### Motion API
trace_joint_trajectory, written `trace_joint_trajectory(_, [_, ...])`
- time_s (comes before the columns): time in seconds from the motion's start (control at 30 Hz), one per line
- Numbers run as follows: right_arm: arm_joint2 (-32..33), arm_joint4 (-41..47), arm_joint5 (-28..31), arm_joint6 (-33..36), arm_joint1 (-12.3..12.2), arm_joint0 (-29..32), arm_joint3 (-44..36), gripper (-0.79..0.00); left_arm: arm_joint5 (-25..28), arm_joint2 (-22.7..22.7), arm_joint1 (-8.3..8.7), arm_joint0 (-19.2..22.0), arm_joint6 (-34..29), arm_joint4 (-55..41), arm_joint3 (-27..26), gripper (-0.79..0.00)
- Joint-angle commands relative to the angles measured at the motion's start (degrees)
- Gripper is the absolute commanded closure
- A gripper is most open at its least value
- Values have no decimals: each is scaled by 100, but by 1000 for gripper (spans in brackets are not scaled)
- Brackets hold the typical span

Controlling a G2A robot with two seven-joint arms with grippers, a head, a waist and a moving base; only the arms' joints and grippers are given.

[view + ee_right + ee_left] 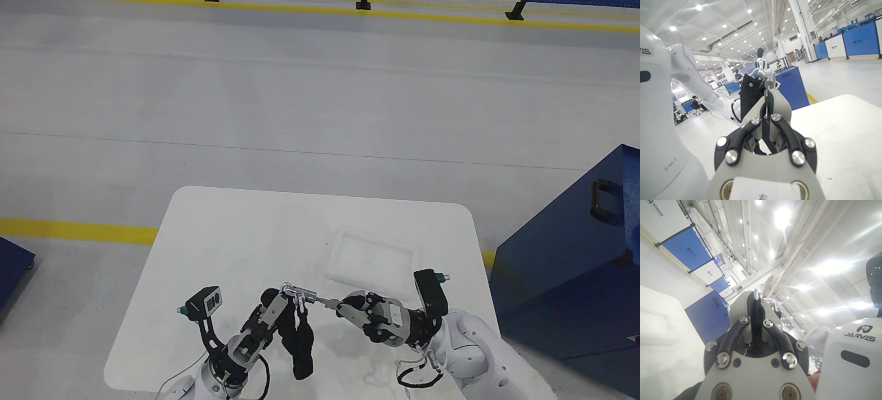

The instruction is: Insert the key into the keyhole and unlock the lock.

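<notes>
A silver padlock (297, 292) is held above the table's near edge, with my left gripper (283, 303) shut on it; its top edge pokes out between the fingertips (755, 292). Black fabric (298, 345) hangs down from that grip. My right gripper (345, 303) faces it from the right, shut on a thin key (325, 301). In the right wrist view the key (768, 90) runs from my right gripper (768, 95) up to the keyhole in the end face of the lock (769, 80). How deep the tip sits cannot be told.
Both grippers are above the near part of the white table (230, 250). A shallow white tray (375, 255) lies further back, right of centre. A blue cabinet (580, 260) stands on the floor off the table's right side.
</notes>
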State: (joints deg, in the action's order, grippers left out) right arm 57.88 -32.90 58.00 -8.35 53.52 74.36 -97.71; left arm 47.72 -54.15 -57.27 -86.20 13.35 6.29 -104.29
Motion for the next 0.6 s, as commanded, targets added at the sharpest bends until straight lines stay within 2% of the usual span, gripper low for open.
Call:
trace_joint_trajectory(0.0, [-59, 150, 0, 49, -26, -43, 0, 0, 0, 0, 0, 0, 0, 0, 0, 0])
trace_joint_trajectory(0.33, [-318, 1055, 0, 580, -167, -223, 17, 0, 0, 0, 0, 0, 0, 0, 0, 0])
trace_joint_trajectory(0.57, [-481, 2044, 0, 1211, -262, -339, 6, 0, 0, 0, 0, 0, 0, 0, 0, 0])
